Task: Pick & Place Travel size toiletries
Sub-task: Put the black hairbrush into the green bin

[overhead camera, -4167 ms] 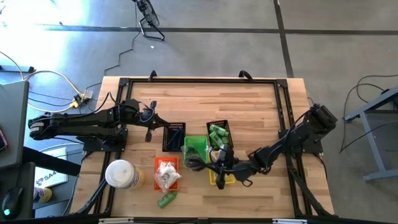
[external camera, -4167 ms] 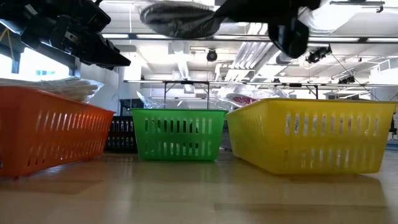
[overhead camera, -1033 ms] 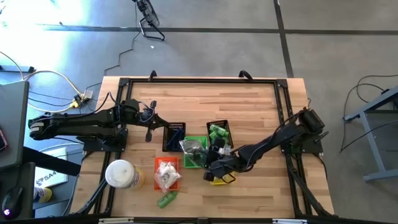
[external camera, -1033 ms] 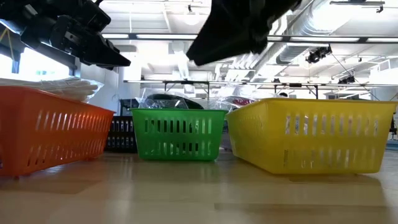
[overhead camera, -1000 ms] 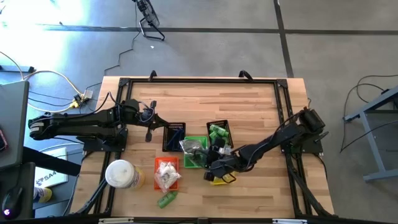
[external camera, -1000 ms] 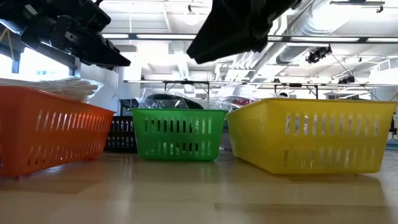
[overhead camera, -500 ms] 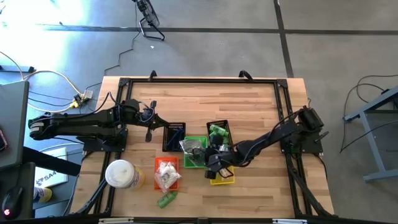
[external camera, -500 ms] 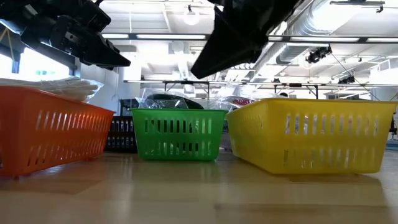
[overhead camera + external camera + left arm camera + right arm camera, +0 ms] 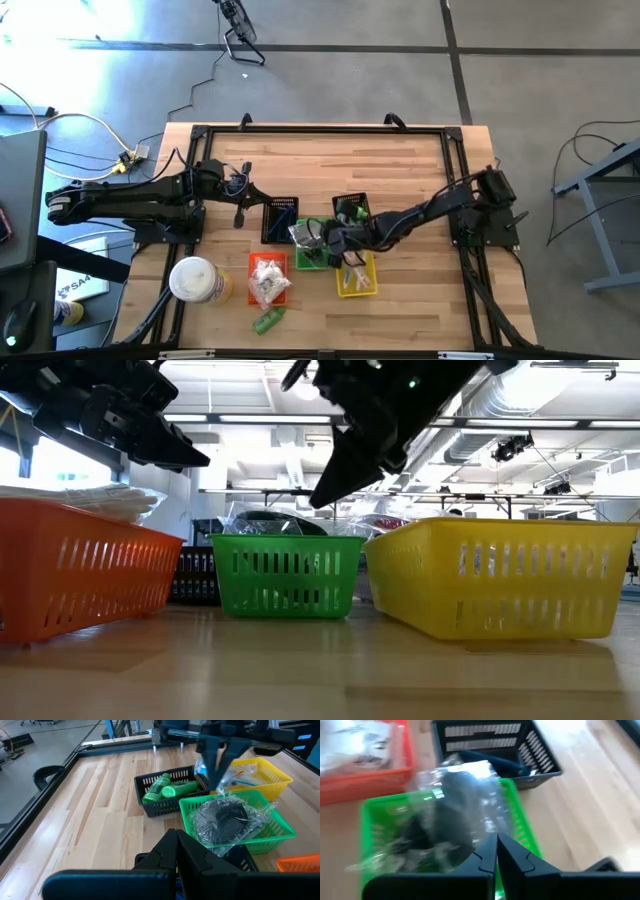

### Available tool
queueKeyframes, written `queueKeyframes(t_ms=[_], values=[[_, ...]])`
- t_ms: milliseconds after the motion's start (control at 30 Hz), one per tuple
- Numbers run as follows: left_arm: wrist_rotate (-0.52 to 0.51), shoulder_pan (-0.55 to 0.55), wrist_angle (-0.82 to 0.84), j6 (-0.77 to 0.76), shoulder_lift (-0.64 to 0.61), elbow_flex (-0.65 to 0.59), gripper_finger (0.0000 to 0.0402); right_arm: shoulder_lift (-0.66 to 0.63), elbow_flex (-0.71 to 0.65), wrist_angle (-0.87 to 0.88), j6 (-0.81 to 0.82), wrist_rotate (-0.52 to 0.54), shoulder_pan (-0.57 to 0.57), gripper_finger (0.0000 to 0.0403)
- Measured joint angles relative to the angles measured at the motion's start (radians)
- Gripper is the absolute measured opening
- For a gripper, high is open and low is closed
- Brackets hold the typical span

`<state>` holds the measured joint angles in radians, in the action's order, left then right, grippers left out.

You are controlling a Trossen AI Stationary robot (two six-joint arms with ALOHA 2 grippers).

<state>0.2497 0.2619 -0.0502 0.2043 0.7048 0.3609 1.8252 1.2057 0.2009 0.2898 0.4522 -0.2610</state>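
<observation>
A clear-wrapped dark round piece (image 9: 222, 817) lies in the green basket (image 9: 318, 256). My right gripper (image 9: 494, 840) is shut and slants down just over that wrap (image 9: 455, 805); in the left wrist view it (image 9: 220, 780) stands above the basket's far side. Green tubes (image 9: 170, 787) lie in a black basket (image 9: 350, 212). Wrapped sticks lie in the yellow basket (image 9: 357, 278), and clear-wrapped white pieces (image 9: 268, 280) in the orange basket. One green tube (image 9: 268, 321) lies on the table near its front edge. My left gripper (image 9: 177, 845) waits shut at the table's left. My right gripper has its shut fingertips close by the upper edge of the clear wrap (image 9: 202, 770) in the green basket, coming from above and slanting down. I cannot tell whether they touch the wrap.
A second black basket (image 9: 280, 218) with dark blue pieces stands left of the green one. A large round white-and-yellow container (image 9: 195, 280) stands at the near left. Bare wood (image 9: 330, 165) lies along the far half of the table and at the near right.
My right gripper has moved from over the yellow basket toward the far edge and a little left, ending over the green basket, and its fingers have shut. The wrapped dark piece has stayed in the green basket.
</observation>
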Motion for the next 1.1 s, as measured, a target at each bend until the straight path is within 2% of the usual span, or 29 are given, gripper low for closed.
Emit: queueKeyframes(t_ms=[333,567,1100], values=[[-0.002,0.0,-0.006,0.007,0.0,0.0,0.0,-0.007,0.0,0.001,-0.112,-0.111,0.079,0.0003],[-0.059,0.0,-0.014,0.027,0.0,0.0,0.0,-0.007,0.0,0.026,-0.138,-0.218,0.118,0.0003],[-0.063,0.0,0.0,0.027,0.0,0.0,0.0,-0.004,0.0,0.04,-0.164,-0.275,0.144,0.0004]])
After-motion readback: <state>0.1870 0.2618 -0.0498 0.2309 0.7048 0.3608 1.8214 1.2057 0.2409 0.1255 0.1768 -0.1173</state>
